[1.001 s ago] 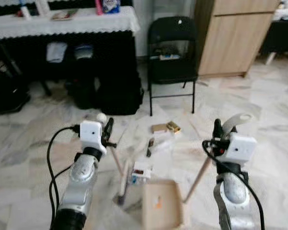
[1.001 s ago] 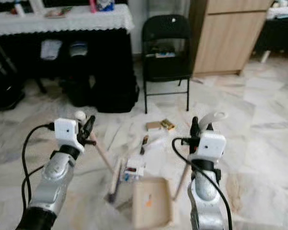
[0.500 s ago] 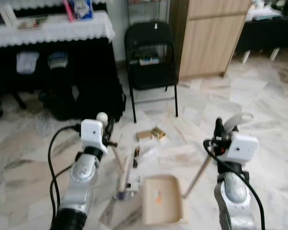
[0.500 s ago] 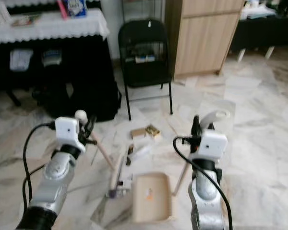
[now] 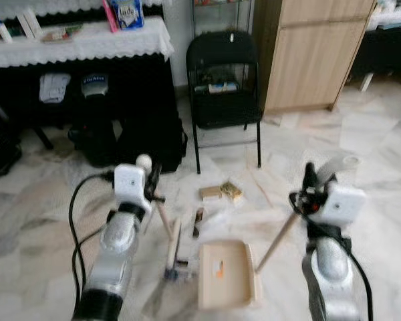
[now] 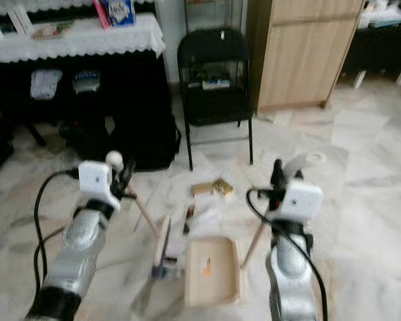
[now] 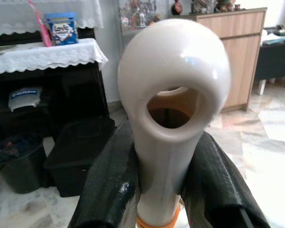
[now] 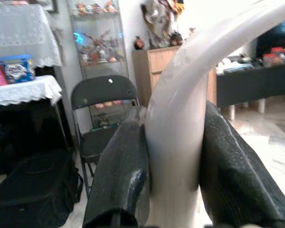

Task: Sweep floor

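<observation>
My left gripper is shut on the white top of a wooden broom handle; the broom head rests on the marble floor. My right gripper is shut on the white curved handle of a beige dustpan, which lies flat on the floor between my arms. Litter lies just beyond the pan: a small brown box, a gold packet, a dark stick-like piece and a crumpled wrapper beside the broom head.
A black folding chair stands ahead, with a wooden cabinet to its right. On the left is a dark table with a white lace cloth, bags and a black case beneath it. Open marble floor lies to the right.
The whole view has shifted as the camera turned and moved. The broom head and dustpan stay close together on the floor. Both grippers keep their hold.
</observation>
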`<state>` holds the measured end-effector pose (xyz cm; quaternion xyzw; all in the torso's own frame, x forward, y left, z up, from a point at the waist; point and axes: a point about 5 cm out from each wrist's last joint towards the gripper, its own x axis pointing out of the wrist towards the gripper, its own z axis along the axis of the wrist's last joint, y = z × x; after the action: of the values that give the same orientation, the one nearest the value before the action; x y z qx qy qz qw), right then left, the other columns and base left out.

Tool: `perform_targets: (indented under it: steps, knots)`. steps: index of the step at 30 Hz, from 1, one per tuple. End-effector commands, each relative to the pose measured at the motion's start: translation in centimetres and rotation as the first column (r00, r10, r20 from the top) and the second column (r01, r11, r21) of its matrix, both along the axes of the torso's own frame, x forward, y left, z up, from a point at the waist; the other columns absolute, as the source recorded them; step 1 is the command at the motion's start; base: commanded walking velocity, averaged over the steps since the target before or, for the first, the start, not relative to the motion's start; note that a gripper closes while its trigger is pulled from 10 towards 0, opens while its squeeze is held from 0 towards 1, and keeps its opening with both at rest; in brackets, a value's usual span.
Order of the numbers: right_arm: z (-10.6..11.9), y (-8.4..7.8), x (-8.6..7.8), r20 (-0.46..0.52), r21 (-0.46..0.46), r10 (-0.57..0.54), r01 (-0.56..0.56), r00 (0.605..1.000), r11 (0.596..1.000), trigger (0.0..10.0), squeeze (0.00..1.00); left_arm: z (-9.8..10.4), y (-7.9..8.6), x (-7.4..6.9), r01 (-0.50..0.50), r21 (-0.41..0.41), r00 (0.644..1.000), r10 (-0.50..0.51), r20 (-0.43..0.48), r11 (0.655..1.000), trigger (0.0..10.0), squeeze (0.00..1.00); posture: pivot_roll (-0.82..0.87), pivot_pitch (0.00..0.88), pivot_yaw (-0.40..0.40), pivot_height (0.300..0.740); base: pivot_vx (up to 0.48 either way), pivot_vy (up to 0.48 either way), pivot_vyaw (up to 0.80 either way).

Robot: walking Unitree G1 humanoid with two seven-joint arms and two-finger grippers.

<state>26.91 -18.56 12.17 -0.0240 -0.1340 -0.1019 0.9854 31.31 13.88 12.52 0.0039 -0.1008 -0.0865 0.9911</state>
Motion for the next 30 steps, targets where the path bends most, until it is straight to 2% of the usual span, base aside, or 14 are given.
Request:
perform_targets:
  steps: [1,8,11,14,26,30]
  knots:
    - [1.03,0.35,0.19,0.051,-0.008,0.014,-0.013,0.999,1.000,10.0,0.00,0.97,0.33,0.11,-0.010,-0.001,0.999,0.010,0.048,1.000,10.0,0.00,-0.02,0.000,0.065,0.740,0.000,0.000,0.00]
    - [1.08,0.36,0.29,0.048,0.002,0.017,-0.017,0.999,1.000,10.0,0.00,0.98,0.26,0.19,-0.007,-0.002,0.999,0.007,0.046,1.000,10.0,0.00,-0.02,0.000,0.065,0.740,0.000,0.073,0.00]
    - [1.02,0.37,0.44,0.045,0.022,0.024,-0.025,0.999,0.999,10.0,0.00,1.00,0.23,0.23,-0.005,-0.001,0.999,0.005,0.046,1.000,10.0,0.00,-0.02,0.000,0.065,0.740,0.000,0.255,-0.80]
    - [1.22,0.34,0.43,0.059,-0.007,0.018,-0.017,0.998,1.000,10.0,0.00,0.99,0.21,0.24,-0.004,-0.001,0.999,0.004,0.046,1.000,10.0,0.00,-0.02,0.000,0.064,0.740,0.000,0.375,-0.27]
    - [1.21,0.54,0.42,0.064,-0.002,0.023,-0.023,0.998,1.000,10.0,0.00,1.06,0.31,0.22,-0.009,-0.001,0.999,0.009,0.047,1.000,10.0,0.00,-0.01,0.000,0.064,0.740,0.000,0.446,0.00]
    - [1.23,0.40,0.39,0.066,-0.003,0.018,-0.018,0.998,1.000,10.0,0.00,1.06,0.19,0.24,-0.004,0.000,0.999,0.004,0.050,1.000,10.0,0.00,-0.01,0.000,0.065,0.740,0.000,0.232,0.00]
